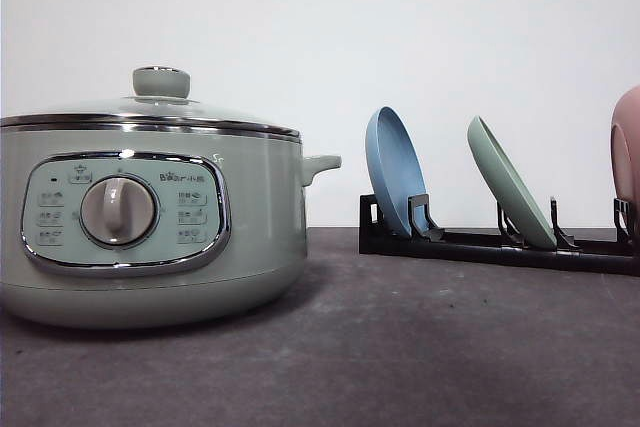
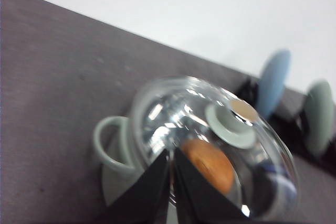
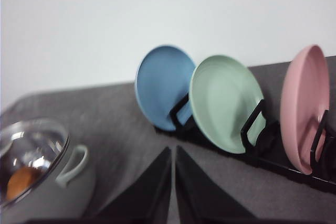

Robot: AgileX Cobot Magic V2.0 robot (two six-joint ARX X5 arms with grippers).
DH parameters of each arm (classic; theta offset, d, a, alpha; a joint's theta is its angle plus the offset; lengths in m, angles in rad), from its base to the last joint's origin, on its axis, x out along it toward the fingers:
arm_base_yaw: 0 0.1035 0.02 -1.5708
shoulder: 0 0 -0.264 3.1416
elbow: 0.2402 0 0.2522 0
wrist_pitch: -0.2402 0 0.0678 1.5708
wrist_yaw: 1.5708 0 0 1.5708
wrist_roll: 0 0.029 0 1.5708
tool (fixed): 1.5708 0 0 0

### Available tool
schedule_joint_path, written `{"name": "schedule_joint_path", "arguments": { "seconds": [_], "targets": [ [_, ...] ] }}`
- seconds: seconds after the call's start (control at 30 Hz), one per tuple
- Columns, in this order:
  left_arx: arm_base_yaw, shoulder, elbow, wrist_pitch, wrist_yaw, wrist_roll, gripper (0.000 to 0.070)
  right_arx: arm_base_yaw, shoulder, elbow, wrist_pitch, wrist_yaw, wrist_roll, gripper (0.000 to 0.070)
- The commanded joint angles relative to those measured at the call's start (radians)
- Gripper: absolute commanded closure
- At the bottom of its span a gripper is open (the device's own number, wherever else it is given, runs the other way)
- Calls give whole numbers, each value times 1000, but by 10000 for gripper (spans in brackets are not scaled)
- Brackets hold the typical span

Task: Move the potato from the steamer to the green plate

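Observation:
The sage-green steamer [image 1: 150, 222] stands at the left of the table with its glass lid [image 1: 150, 107] on. Through the lid I see the orange-brown potato [image 2: 210, 163] inside; it also appears in the right wrist view as the potato [image 3: 21, 182] in the steamer [image 3: 52, 182]. The green plate [image 1: 510, 184] stands on edge in a black rack [image 1: 480, 245], also seen as the green plate [image 3: 226, 103]. My left gripper [image 2: 172, 153] hovers above the lid, fingertips together, shut and empty. My right gripper [image 3: 173, 150] is shut, above the table in front of the rack.
A blue plate [image 1: 392, 172] and a pink dish [image 1: 627, 152] stand in the same rack beside the green one. The steamer has a side handle [image 1: 320, 165] toward the rack. Bare dark table [image 1: 420, 347] lies between steamer and rack. A white wall is behind.

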Motion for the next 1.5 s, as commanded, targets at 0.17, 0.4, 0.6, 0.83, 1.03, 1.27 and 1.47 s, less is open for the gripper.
{"name": "schedule_joint_path", "arguments": {
  "seconds": [0.17,0.4,0.6,0.83,1.03,1.27,1.47],
  "targets": [
    [0,195,207,-140,142,194,697,-1,207,226,-203,-86,-207,700],
    [-37,320,336,-291,210,307,697,1,359,381,-407,-135,-313,700],
    [-66,334,348,-314,209,322,697,1,386,408,-448,-135,-328,700],
    [-66,333,348,-313,209,322,264,1,386,408,-448,-132,-301,321],
    [-66,333,348,-313,209,322,134,1,386,408,-447,-130,-293,141],
    [-66,333,348,-313,209,322,138,1,388,408,-414,-131,-249,142],
    [-66,333,348,-313,209,322,140,1,435,408,-356,-143,-181,143]
  ]
}}
